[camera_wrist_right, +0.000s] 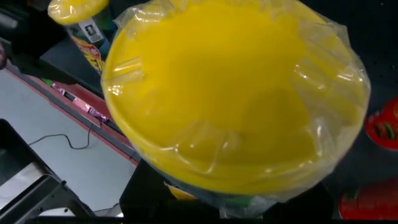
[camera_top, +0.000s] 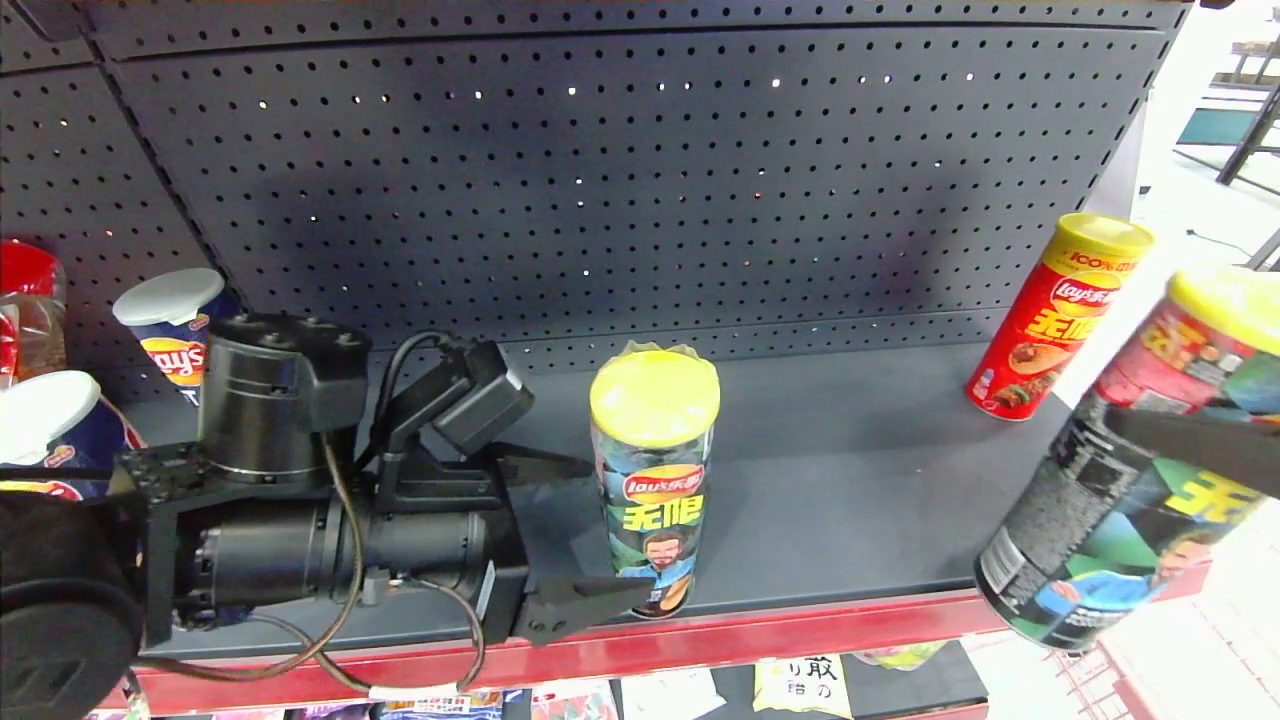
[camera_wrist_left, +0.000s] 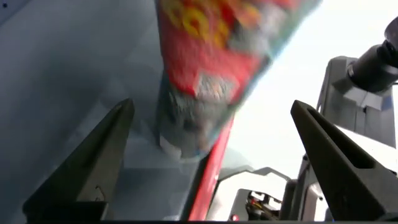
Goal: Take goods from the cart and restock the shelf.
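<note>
A chip can point(camera_top: 655, 480) with a yellow lid stands upright near the front edge of the dark shelf point(camera_top: 850, 470). My left gripper point(camera_top: 615, 530) is open at its side, one finger on each side of the can's lower half, with gaps showing in the left wrist view point(camera_wrist_left: 211, 162). That same can point(camera_wrist_left: 211, 74) rises between the fingers point(camera_wrist_left: 93, 168). My right gripper point(camera_top: 1200, 440) is shut on a second chip can point(camera_top: 1110, 500), held tilted off the shelf's right end. Its yellow lid point(camera_wrist_right: 236, 93) faces the right wrist camera.
A red chip can point(camera_top: 1060, 320) stands at the shelf's back right. Blue cans with white lids point(camera_top: 170, 320) and a red-topped pack point(camera_top: 25, 290) stand at the left. A pegboard wall point(camera_top: 640, 180) backs the shelf and a red rail point(camera_top: 750, 635) fronts it. Bare shelf lies between the cans.
</note>
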